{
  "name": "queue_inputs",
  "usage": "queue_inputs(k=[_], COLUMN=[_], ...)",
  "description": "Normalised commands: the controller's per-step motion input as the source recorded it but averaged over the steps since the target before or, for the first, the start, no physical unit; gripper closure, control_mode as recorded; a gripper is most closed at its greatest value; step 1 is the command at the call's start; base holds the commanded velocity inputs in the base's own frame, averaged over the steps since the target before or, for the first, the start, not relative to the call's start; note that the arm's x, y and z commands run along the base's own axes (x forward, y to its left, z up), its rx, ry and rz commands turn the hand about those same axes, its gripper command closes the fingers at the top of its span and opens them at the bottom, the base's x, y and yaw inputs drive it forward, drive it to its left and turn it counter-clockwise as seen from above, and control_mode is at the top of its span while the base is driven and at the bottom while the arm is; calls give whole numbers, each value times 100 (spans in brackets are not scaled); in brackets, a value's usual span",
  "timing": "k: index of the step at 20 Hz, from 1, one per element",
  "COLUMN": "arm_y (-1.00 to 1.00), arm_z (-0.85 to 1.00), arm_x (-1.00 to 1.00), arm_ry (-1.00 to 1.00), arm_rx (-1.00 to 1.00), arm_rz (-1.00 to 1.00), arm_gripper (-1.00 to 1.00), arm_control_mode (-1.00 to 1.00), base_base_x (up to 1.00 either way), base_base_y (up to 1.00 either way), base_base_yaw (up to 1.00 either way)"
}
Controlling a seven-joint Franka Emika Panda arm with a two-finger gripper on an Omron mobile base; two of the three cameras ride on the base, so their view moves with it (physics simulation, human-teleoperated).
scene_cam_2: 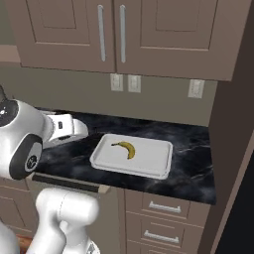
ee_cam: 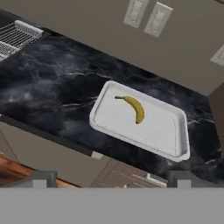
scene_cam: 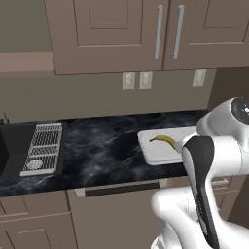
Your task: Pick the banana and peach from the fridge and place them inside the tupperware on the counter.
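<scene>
Banana [scene_cam: 164, 140] lying in the white tupperware [scene_cam: 151, 154] on the black counter [scene_cam: 107, 146], seen from the left base, with the arm rising in front at lower right and hiding the tray's right end; grey wire rack [scene_cam: 44, 148] sitting well apart to the left.

From the right base, banana [scene_cam_2: 126, 148] resting left of centre in the tupperware [scene_cam_2: 149, 161], hand hanging off to the left over the counter [scene_cam_2: 193, 168] edge.

From the hand, gripper [ee_cam: 111, 177] with jaws standing wide apart and holding nothing, banana [ee_cam: 133, 107] lying well beyond and between the fingertips [ee_cam: 40, 178], inside the tupperware [ee_cam: 162, 131].
</scene>
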Motion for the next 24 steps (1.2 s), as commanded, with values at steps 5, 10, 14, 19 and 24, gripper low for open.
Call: queue_inputs(k=[5,10,14,19,24], arm_y=[0,0,0,0,0], arm_z=[0,0,0,0,0], arm_x=[0,0,0,0,0], arm_ry=[0,0,0,0,0], arm_rx=[0,0,0,0,0], arm_rz=[0,0,0,0,0], arm_gripper=[-100,-100,-100,-100,-100], arm_control_mode=[100,100,100,100,100], base_base_x=[-100,-100,-100,-92,-44], base_base_y=[-8,-51,-72,-95,-100], base_base_yaw=[1,0,-3,-1,0])
